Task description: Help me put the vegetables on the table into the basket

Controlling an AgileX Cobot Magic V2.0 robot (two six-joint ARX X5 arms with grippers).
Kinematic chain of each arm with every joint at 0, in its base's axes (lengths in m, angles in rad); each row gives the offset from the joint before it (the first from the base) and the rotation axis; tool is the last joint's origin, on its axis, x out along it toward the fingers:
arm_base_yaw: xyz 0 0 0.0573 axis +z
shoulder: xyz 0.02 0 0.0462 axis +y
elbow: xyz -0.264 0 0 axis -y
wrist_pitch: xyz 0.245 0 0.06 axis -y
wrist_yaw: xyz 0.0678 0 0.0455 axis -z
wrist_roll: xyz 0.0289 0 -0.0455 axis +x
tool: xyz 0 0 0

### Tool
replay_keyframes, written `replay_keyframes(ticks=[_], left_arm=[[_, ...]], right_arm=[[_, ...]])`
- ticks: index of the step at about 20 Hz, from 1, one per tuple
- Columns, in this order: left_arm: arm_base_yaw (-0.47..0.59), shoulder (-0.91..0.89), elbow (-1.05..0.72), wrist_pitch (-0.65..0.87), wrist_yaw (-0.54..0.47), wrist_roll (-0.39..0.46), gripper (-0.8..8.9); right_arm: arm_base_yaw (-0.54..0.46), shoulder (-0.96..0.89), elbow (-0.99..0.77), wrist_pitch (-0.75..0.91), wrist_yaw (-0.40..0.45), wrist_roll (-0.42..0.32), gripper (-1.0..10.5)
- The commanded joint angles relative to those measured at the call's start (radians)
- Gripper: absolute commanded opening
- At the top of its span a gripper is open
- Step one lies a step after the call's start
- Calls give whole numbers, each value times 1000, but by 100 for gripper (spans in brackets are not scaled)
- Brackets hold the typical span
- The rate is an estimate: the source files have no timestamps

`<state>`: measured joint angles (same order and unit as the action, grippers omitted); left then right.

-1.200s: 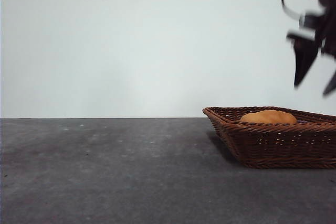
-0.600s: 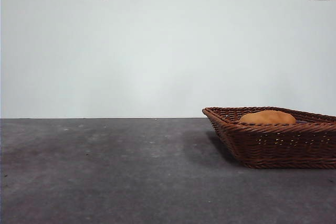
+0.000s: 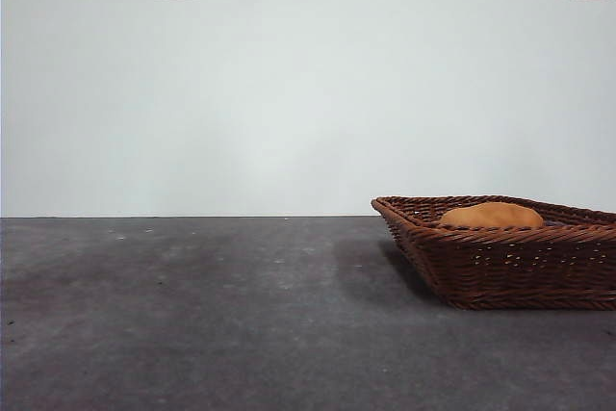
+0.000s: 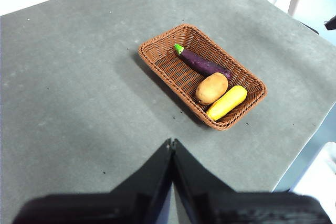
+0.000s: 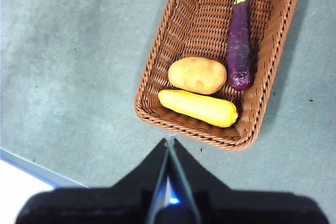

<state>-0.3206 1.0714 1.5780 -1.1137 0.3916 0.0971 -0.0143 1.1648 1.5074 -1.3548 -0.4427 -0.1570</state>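
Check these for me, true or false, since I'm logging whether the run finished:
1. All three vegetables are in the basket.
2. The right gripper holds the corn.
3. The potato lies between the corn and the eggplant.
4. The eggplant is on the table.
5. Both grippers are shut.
1. True: the corn, potato and eggplant all lie in the basket.
2. False: the right gripper is shut on nothing, away from the basket.
3. True.
4. False: it is in the basket; the table shows no vegetable.
5. True: the left gripper is shut too.
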Motion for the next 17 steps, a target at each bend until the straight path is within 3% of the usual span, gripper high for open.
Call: replay_keyframes(ticks=[1,11,17], left_arm=[[3,0,-6,4,0,12,-5],[3,2,-6,3,1,12,-5],[3,2,-6,45,0,20,-4]], right_arm=[[1,2,-3,-21,5,-3,-1],[1,7,-3,-21,100,-5,0],[1,11,-3,-21,111,-5,-1]])
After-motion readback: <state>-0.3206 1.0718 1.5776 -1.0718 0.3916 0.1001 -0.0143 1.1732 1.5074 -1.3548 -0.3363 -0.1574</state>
